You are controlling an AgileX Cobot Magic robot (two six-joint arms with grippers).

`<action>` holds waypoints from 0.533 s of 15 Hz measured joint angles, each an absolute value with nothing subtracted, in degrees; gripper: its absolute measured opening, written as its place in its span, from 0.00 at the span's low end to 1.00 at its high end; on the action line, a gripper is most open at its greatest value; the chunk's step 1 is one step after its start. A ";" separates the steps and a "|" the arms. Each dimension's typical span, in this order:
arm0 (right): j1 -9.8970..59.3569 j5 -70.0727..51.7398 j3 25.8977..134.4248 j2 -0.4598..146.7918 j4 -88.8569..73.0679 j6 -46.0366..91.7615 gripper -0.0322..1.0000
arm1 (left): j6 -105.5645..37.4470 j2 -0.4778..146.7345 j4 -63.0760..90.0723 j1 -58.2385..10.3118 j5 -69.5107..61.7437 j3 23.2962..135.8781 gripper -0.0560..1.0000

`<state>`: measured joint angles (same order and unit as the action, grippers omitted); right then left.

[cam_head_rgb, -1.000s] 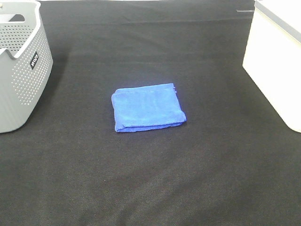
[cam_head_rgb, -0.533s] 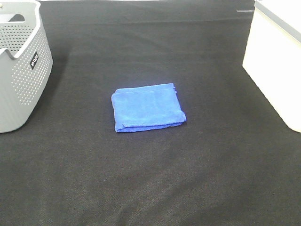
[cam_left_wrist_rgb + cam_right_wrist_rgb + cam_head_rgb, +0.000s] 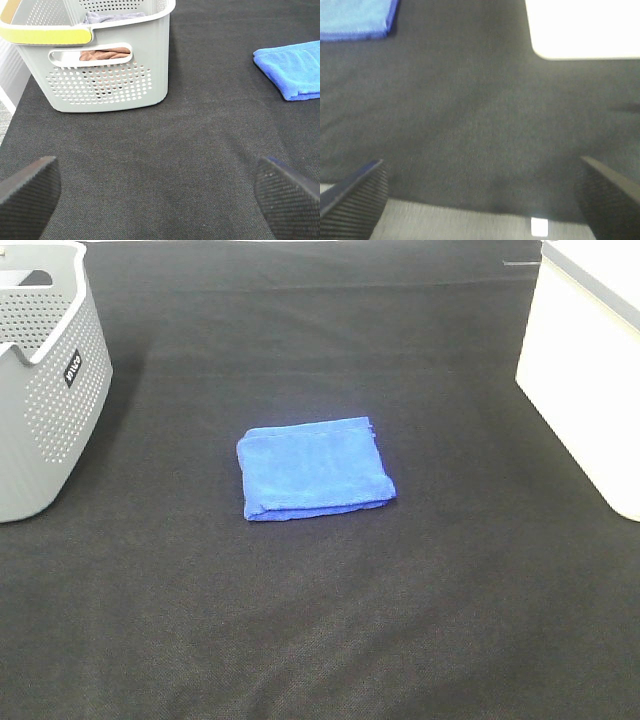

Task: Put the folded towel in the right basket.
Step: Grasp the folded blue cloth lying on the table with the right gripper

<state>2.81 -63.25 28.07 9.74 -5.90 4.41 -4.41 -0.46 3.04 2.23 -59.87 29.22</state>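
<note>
Resting flat, the folded towel (image 3: pixel 312 468) lies centred on the black cloth (image 3: pixel 330 630).

A table (image 3: pixel 320 640) covered in black woven cloth is carrying three things, shown here from the high camera. A folded blue towel (image 3: pixel 313 468) is lying flat near the middle of the cloth, its layered edge facing the near side, well apart from both containers. A grey perforated basket (image 3: pixel 45 430) is standing on the cloth at the left edge and a white basket (image 3: pixel 585 390) is standing at the right edge, each partly cut off by the frame.
</note>
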 joint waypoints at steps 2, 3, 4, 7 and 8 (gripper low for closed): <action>2.81 -63.71 35.92 24.98 -7.96 4.01 0.97 | -4.41 -0.46 3.04 2.23 -59.87 29.22 0.98; 2.81 -64.23 41.25 33.35 -10.20 3.61 0.97 | -4.41 -0.46 3.04 2.23 -59.87 29.22 0.98; 2.81 -64.23 41.25 33.35 -10.20 3.61 0.97 | -4.41 -0.46 3.04 2.23 -59.87 29.22 0.98; 2.81 -64.52 57.87 55.63 -16.27 4.53 0.97 | -4.41 -0.46 3.04 2.23 -59.87 29.22 0.98; 2.81 -64.40 65.32 64.46 -18.68 4.93 0.97 | -4.41 -0.46 3.04 2.23 -59.87 29.22 0.98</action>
